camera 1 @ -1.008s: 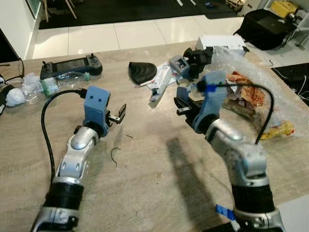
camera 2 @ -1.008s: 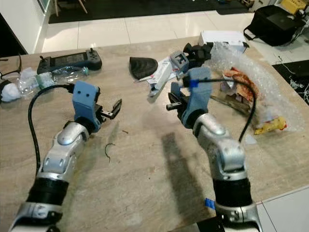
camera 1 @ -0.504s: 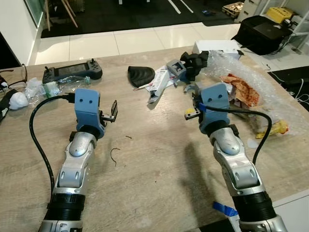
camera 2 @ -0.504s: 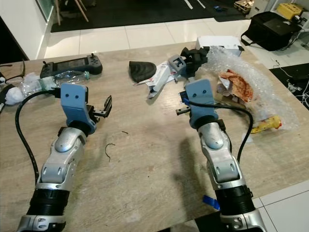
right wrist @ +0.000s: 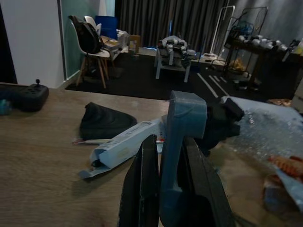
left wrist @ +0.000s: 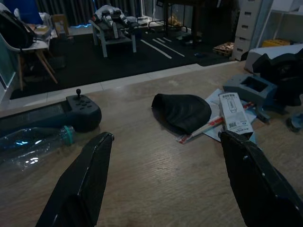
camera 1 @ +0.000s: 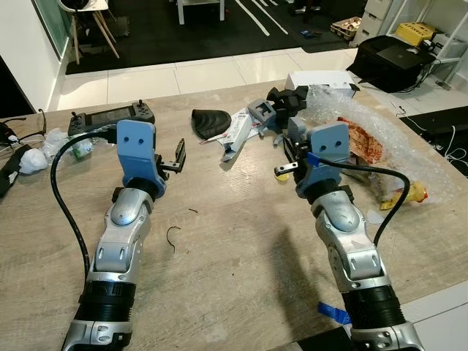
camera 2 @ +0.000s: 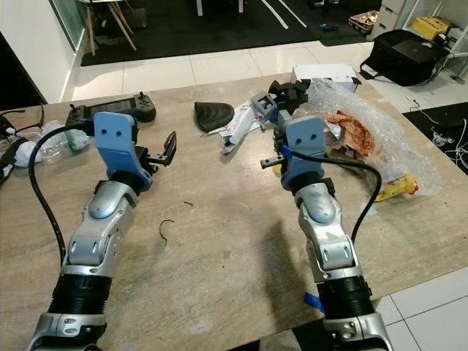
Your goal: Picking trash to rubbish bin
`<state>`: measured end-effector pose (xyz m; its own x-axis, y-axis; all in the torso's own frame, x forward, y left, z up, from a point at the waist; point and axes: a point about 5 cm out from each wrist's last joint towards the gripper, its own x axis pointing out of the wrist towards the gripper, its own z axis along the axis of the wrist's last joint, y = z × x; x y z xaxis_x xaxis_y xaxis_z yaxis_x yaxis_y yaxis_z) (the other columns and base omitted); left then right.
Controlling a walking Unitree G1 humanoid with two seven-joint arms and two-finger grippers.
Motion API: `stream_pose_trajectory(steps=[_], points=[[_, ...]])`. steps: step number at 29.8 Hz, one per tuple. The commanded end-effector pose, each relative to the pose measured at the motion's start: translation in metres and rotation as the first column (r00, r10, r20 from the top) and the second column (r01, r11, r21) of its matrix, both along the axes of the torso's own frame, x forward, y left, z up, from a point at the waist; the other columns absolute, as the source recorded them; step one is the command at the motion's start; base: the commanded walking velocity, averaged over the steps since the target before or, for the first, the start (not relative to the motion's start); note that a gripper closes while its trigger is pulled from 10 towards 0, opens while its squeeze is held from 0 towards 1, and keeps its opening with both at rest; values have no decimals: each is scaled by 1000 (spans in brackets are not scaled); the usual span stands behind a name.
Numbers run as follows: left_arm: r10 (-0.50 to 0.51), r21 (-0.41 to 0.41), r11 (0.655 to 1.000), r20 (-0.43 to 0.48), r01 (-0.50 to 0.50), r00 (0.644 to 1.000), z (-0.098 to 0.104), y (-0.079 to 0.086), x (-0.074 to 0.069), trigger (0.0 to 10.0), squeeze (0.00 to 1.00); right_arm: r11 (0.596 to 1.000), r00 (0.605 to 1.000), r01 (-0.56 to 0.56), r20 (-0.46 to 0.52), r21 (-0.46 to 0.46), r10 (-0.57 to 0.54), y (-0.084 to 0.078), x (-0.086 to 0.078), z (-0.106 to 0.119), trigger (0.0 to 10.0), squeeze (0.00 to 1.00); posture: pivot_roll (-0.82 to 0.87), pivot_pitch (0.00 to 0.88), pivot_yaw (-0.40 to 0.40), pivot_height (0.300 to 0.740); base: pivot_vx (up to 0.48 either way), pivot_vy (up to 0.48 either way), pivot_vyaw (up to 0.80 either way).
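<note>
My left gripper (camera 1: 177,155) hovers open over the wooden table (camera 1: 234,241), its fingers (left wrist: 90,179) spread wide. Ahead of it lie a black curved piece (left wrist: 182,111) and a long white carton (camera 1: 235,131). My right gripper (camera 1: 292,142) is held above the table near the trash pile, its fingers (right wrist: 142,189) closed on a grey-blue plastic piece (right wrist: 182,142). Beyond it are a grey-blue bracket (camera 1: 260,113), a black lump (camera 1: 289,95), bubble wrap (camera 1: 380,121) and an orange wrapper (camera 1: 364,139). A clear bottle (camera 1: 79,146) and a crumpled tissue (camera 1: 29,158) lie far left.
A game controller (camera 1: 110,117) lies at the back left and a white box (camera 1: 318,79) at the back right edge. A yellow wrapper (camera 1: 409,196) sits near the right edge. A thin wire curl (camera 1: 172,236) lies between the arms. A black bag (camera 1: 387,55) stands on the floor.
The camera has tilted up. My right wrist has turned from pointing left to pointing at the far pile. Both grippers have risen and reached a little farther forward.
</note>
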<state>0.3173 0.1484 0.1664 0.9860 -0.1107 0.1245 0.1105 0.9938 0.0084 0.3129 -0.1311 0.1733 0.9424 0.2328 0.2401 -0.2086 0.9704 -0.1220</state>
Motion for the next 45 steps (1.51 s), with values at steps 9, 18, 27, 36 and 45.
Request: stream_pose_trajectory(steps=[9, 18, 27, 36, 45], points=[[-8, -8, 1000, -23, 8, 1000, -6, -6, -2, 10000, 0, 993, 998, 12, -69, 117, -4, 0, 2, -16, 10000, 0, -72, 19, 15, 740, -110, 0, 0], [-11, -14, 1000, -12, 11, 1000, -4, -8, -3, 10000, 0, 986, 997, 12, -82, 164, 1, -3, 4, -18, 10000, 0, -71, 16, 11, 740, -301, 0, 0], [-21, -11, 1000, -4, 21, 1000, -2, -10, -3, 10000, 0, 985, 996, 10, -84, 175, 5, -1, 6, -19, 10000, 0, -68, 14, 13, 740, -299, 0, 0], [-22, -2, 1000, 0, 22, 1000, -1, -9, -2, 10000, 0, 984, 996, 14, -88, 179, 2, 1, 7, -21, 10000, 0, -61, 13, 17, 740, -213, 0, 0], [-28, 6, 1000, 1, 28, 1000, 0, -9, -2, 10000, 0, 981, 996, 18, -90, 191, 0, 2, 7, -22, 10000, 0, -55, 13, 22, 740, -80, 0, 0]])
